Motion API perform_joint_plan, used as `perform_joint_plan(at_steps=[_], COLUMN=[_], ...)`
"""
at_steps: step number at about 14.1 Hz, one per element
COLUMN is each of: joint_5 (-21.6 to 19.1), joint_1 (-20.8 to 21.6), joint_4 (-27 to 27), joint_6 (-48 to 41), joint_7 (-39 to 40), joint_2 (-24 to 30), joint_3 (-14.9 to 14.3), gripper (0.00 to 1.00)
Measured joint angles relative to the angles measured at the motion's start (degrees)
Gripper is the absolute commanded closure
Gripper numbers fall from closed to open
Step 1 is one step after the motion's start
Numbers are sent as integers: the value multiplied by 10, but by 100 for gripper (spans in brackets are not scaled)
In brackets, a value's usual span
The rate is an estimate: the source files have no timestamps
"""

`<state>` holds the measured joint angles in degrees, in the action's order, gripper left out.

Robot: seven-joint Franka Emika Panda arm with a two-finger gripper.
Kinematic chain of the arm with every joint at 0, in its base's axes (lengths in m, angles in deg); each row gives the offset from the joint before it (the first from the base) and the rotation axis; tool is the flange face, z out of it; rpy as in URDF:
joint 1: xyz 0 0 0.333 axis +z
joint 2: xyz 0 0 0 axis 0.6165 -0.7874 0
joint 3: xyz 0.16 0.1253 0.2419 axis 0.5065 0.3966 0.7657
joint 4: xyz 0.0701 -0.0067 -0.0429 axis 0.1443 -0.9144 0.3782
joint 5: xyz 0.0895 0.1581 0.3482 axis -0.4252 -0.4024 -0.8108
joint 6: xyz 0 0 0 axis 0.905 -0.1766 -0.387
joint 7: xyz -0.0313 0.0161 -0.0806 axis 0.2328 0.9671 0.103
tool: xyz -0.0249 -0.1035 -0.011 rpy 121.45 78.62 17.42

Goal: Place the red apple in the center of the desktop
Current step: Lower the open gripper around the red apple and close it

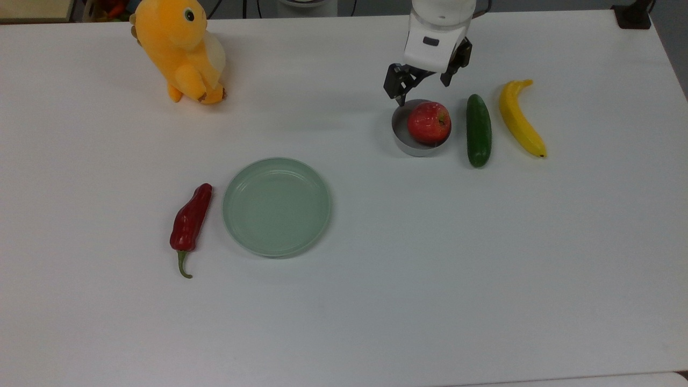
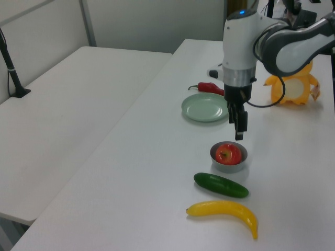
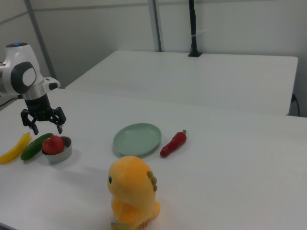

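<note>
Orange plush toy (image 1: 180,51), green plate (image 1: 277,206), chili pepper (image 1: 190,221), cucumber (image 1: 478,130), banana (image 1: 518,117)

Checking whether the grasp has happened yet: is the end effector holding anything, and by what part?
Nothing is held. The end effector hangs open above the apple, which sits untouched in its metal bowl.

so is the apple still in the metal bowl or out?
In. The red apple sits inside the small metal bowl, stem up. The open claw hovers above it, not touching.
</note>
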<state>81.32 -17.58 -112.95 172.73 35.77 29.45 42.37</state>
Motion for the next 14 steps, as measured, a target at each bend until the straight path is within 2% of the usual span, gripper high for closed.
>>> perform_joint_plan(at_steps=[6,14], joint_5=[42,60], joint_1=[0,-1], joint_4=[1,8], joint_6=[3,30], joint_7=[4,8], joint_2=[-41,-50], joint_3=[10,29], gripper=[0,0])
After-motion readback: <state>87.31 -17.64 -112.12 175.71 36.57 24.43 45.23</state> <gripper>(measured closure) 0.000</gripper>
